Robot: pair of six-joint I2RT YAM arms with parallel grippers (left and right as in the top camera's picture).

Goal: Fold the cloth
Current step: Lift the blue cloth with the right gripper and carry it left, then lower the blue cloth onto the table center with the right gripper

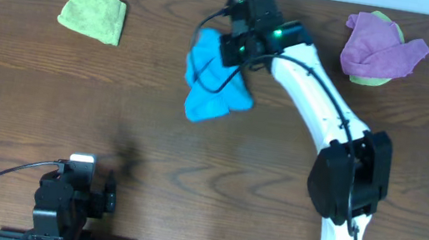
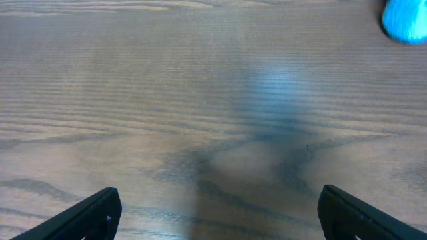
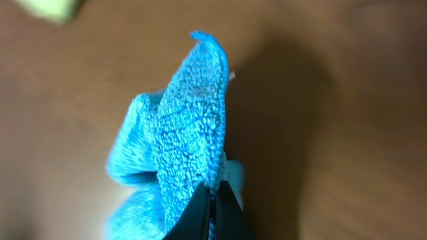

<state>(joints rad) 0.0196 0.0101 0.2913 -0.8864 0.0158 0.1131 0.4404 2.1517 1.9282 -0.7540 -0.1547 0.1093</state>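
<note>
Right gripper [image 3: 213,200] clamping crumpled blue terry cloth [image 1: 200,105]; left gripper [image 2: 220,199] gaping, empty. Folded green cloth [image 1: 93,14] lying 10 o'clock, purple cloth bundle [image 1: 381,44] 2 o'clock.

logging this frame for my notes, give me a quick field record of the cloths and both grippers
blue cloth: bunched, upper centre of table, one edge pinched and raised
right gripper: shut on blue cloth
left gripper: open, over bare wood, holding nothing
green cloth: far left, lying flat, away from both arms
purple cloth: far right, crumpled on top of a second green cloth
fold: not yet done
</note>
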